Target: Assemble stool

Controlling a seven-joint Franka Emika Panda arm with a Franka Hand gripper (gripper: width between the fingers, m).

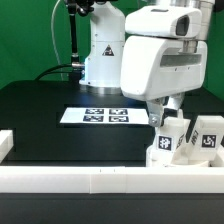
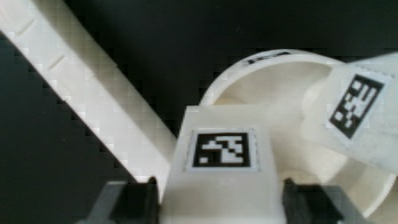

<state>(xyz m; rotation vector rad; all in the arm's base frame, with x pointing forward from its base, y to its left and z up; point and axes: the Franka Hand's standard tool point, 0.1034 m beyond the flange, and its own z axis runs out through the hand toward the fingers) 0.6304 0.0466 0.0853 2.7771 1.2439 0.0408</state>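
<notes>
Stool leg point(image 2: 221, 150) between fingers point(image 2: 118, 203)

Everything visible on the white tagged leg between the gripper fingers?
The white blocky plastic stool leg sits between the gripper fingers, a black-and-white square tag on its facing side. It looks matte and flat-faced and tapers away from the camera. Its far end meets the round white seat disc; whether it is seated in a socket is hidden.

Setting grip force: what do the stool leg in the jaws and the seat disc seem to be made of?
Stool leg: apparently hard white plastic, matte, with a printed black-and-white tag on its face. Seat disc: same-looking smooth white plastic, faintly glossy on its curved rim. Neither shows grain or flex.
</notes>
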